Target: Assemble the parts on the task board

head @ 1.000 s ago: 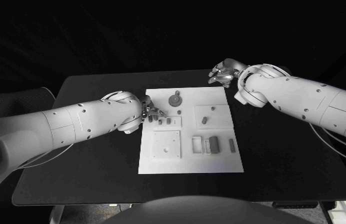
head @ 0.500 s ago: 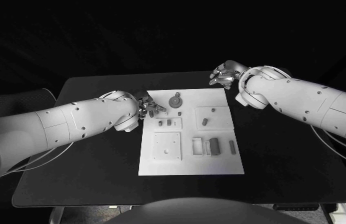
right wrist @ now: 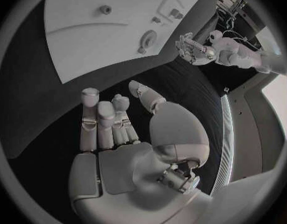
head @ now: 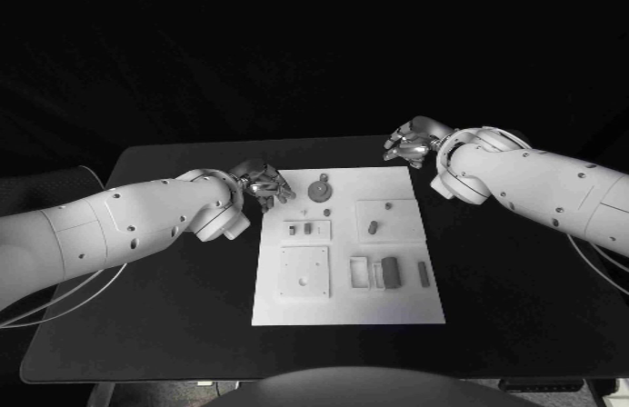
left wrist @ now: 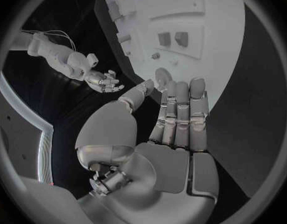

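The white task board (head: 344, 289) lies in the middle of the black table, with small grey parts on its raised plates. A round grey disc part (head: 319, 188) sits near its far edge, also seen as the disc (left wrist: 160, 77) and the disc (right wrist: 147, 38). My left hand (head: 264, 185) hovers at the board's far left corner, fingers partly bent and close together, holding nothing (left wrist: 174, 119). My right hand (head: 410, 141) hangs over the table beyond the board's far right corner, fingers partly curled and empty (right wrist: 112, 122).
Two small grey blocks (head: 300, 229) sit on a plate left of centre, a peg (head: 373, 227) on the right plate, and long bars (head: 389, 271) in the near right plate. Bare black table surrounds the board on all sides.
My left hand has moved away from the board's left edge toward its far left corner. The right hand has stayed almost still.
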Tool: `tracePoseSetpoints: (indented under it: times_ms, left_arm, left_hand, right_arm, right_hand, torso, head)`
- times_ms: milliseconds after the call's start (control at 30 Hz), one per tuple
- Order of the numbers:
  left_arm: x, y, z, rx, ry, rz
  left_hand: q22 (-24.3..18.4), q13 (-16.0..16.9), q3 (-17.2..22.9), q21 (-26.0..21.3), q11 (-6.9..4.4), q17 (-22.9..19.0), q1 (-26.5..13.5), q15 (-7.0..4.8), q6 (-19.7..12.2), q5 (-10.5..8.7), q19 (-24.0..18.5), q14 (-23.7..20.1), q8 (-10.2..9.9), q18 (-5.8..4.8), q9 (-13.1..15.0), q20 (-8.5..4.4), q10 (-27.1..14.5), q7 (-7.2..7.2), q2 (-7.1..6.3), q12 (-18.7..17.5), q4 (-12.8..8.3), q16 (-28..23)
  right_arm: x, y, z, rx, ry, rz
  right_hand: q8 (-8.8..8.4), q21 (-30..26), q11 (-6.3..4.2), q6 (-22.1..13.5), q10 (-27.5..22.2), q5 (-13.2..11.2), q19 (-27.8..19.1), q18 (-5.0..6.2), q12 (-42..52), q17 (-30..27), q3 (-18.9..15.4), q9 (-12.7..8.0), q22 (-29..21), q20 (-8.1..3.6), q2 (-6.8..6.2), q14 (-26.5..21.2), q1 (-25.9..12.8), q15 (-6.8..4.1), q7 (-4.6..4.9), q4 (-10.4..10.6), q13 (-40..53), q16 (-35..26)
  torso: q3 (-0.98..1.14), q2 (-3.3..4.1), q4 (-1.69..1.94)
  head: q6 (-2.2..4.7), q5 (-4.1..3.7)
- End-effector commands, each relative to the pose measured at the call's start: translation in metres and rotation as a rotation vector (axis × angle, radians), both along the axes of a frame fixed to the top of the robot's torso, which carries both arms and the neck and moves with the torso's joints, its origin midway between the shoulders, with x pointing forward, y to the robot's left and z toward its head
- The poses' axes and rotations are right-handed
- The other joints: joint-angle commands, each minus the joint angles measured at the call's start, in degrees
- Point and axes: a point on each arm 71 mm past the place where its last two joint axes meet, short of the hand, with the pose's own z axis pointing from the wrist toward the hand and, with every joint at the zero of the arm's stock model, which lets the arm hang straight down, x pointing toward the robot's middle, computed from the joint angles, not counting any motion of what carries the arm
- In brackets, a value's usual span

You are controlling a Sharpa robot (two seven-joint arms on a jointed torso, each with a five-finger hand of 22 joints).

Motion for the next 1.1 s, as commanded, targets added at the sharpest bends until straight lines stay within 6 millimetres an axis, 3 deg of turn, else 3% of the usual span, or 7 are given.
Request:
tracePoseSetpoints:
  times_ms: [33, 100, 300, 433, 667, 867, 1100]
  left_arm:
    - [0.000, -0.003, 0.008, -0.129, -0.070, -0.083]
    - [0.000, 0.000, 0.009, -0.143, -0.076, -0.107]
    - [0.003, 0.009, 0.010, -0.195, -0.075, -0.112]
    - [0.006, 0.014, 0.012, -0.216, -0.082, -0.097]
    - [0.012, 0.019, 0.015, -0.385, 0.032, -0.021]
    - [0.027, 0.032, 0.025, -0.400, 0.006, 0.012]
    - [0.032, 0.037, 0.033, -0.393, -0.023, 0.010]
  left_hand:
    - [-1.5, -0.6, 0.8, -3.0, 1.06, -1.3, 1.3, 1.51, 0.0, -1.73, -3.2, -2.3, -1.1, 4.45, -0.4, 1.16, -0.5, -0.70, -0.13, -2.1, -0.2, -3.6]
    - [-3.8, -1.2, 0.8, -6.4, 1.62, -2.8, 1.9, 3.21, 0.0, -3.57, -5.1, -3.6, -2.7, 4.53, -0.9, 2.86, -0.5, -1.02, -0.51, -4.6, -0.2, -8.3]
    - [-5.3, -1.6, -1.1, -8.6, 2.09, -3.1, 1.6, 4.19, 0.5, -3.82, -5.7, -3.8, -3.8, 4.75, -1.0, 3.92, -0.5, -0.95, -1.00, -7.0, -0.2, -11.6]
    - [-5.5, -1.7, -1.5, -9.1, 2.14, -3.0, 1.8, 4.37, 0.6, -3.49, -5.9, -4.0, -4.0, 4.80, -1.0, 4.10, -0.4, -0.95, -1.06, -7.4, -0.3, -12.2]
    - [-6.5, -1.9, -2.7, -10.7, 2.49, -3.0, 1.4, 5.07, 0.3, -3.24, -6.8, -4.7, -4.9, 4.76, -1.1, 4.78, -0.8, -0.13, -1.34, -8.9, -0.2, -14.3]
    - [-8.0, -2.0, -3.9, -13.0, 2.80, -3.2, 0.4, 6.10, 0.4, -3.35, -8.0, -5.5, -5.5, 4.86, -0.8, 5.83, -1.3, 0.28, -1.44, -10.4, -0.1, -17.7]
    - [-8.3, -1.9, -3.9, -13.4, 2.69, -3.1, 0.7, 6.15, 0.6, -3.24, -7.9, -5.3, -5.6, 4.97, -0.7, 5.92, -1.0, 0.11, -1.08, -10.6, -0.2, -18.3]
  right_arm:
    - [0.000, 0.001, -0.001, 0.000, 0.007, 0.012]
    - [-0.001, 0.000, -0.002, 0.000, 0.009, 0.011]
    - [-0.002, 0.000, -0.004, 0.000, 0.014, 0.011]
    - [-0.002, -0.001, -0.007, 0.000, 0.018, 0.011]
    - [-0.002, -0.001, -0.007, -0.003, 0.019, 0.012]
    - [-0.002, 0.001, -0.008, -0.002, 0.021, 0.014]
    - [-0.003, 0.001, -0.009, 0.001, 0.025, 0.013]
  right_hand:
    - [0.20, -0.4, 0.01, 0.3, -0.5, 0.3, -0.1, 3.45, 0.3, -0.1, 0.4, -0.1, 0.8, -0.29, -0.08, -0.2, -0.5, 0.15, 0.60, 0.0, -0.1, 0.2]
    - [0.21, -0.4, 0.01, 0.3, -0.5, 0.3, 0.0, 3.45, 0.3, -0.1, 0.4, -0.1, 0.8, -0.30, -0.07, -0.2, -0.5, 0.15, 0.60, 0.0, -0.1, 0.2]
    - [0.21, -0.4, 0.01, 0.3, -0.5, 0.3, 0.0, 3.45, 0.3, -0.1, 0.4, -0.1, 0.8, -0.30, -0.07, -0.2, -0.5, 0.15, 0.60, 0.0, -0.1, 0.2]
    - [0.21, -0.4, 0.01, 0.3, -0.5, 0.3, 0.0, 3.45, 0.3, -0.1, 0.4, -0.1, 0.8, -0.30, -0.06, -0.2, -0.5, 0.15, 0.60, 0.0, -0.1, 0.2]
    - [0.21, -0.4, 0.01, 0.3, -0.5, 0.3, 0.0, 3.45, 0.3, -0.1, 0.4, -0.1, 0.8, -0.30, -0.05, -0.2, -0.5, 0.15, 0.60, 0.0, -0.1, 0.2]
    - [0.21, -0.4, 0.01, 0.3, -0.5, 0.3, 0.0, 3.45, 0.4, -0.1, 0.4, -0.1, 0.8, -0.30, -0.04, -0.2, -0.5, 0.14, 0.60, 0.0, -0.1, 0.2]
    - [0.21, -0.4, 0.01, 0.3, -0.5, 0.3, 0.0, 3.45, 0.4, -0.1, 0.4, -0.1, 0.8, -0.31, -0.03, -0.2, -0.5, 0.14, 0.60, 0.0, -0.1, 0.2]
  torso:
    - [-0.05, 0.01, 0.00]
    - [-0.05, 0.01, 0.01]
    - [-0.06, 0.01, 0.03]
    - [-0.13, -0.01, -0.04]
    - [0.01, 0.01, 0.00]
    - [0.05, -0.07, -0.03]
    - [0.04, -0.01, 0.03]
  head:
    - [-0.07, 0.26]
    - [-0.06, 0.43]
    - [0.20, 0.32]
    - [0.69, 0.27]
    - [1.68, -0.05]
    - [2.62, -0.30]
    - [2.99, -0.67]
